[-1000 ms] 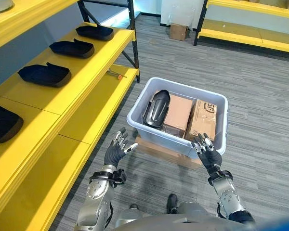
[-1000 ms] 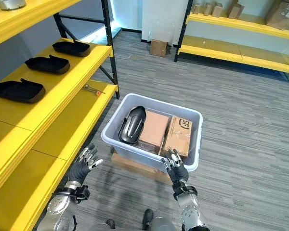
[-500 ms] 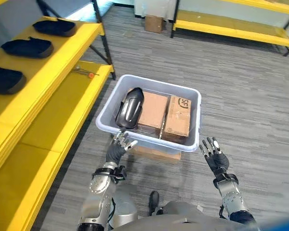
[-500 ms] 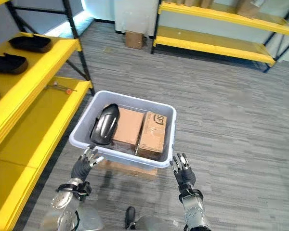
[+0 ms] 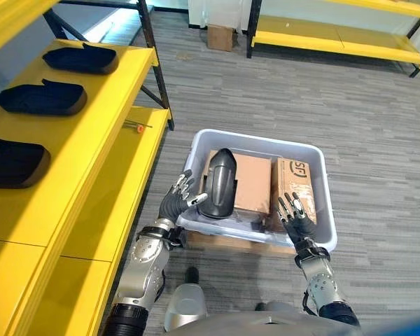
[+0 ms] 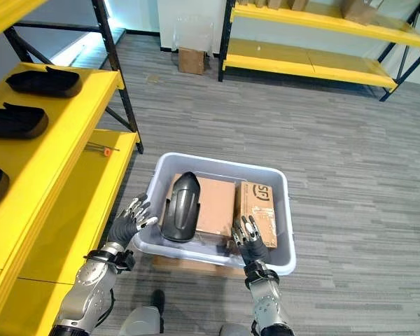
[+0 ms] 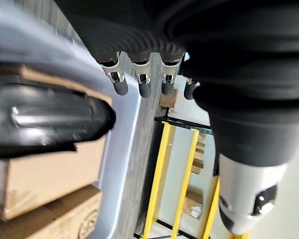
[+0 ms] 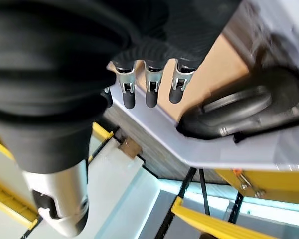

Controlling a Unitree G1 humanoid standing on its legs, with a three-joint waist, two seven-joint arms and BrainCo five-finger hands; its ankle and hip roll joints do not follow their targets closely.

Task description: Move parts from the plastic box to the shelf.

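Glossy black moulded part (image 5: 217,183) lies in pale grey plastic box (image 5: 323,183) – left hand (image 5: 173,203), right hand (image 5: 296,222) flank it, fingers spread, holding nothing.

- This is looking like a warehouse or stockroom, with yellow shelves (image 5: 91,133) on black steel posts (image 5: 157,77) running along the robot's left side.
- More yellow racking (image 6: 315,21) is standing along the far wall, holding cardboard boxes (image 6: 353,7).
- Black moulded parts (image 5: 38,99) are lying in a row on the near shelf.
- A grey plastic box (image 5: 322,203) of cartons is sitting on a cardboard box.
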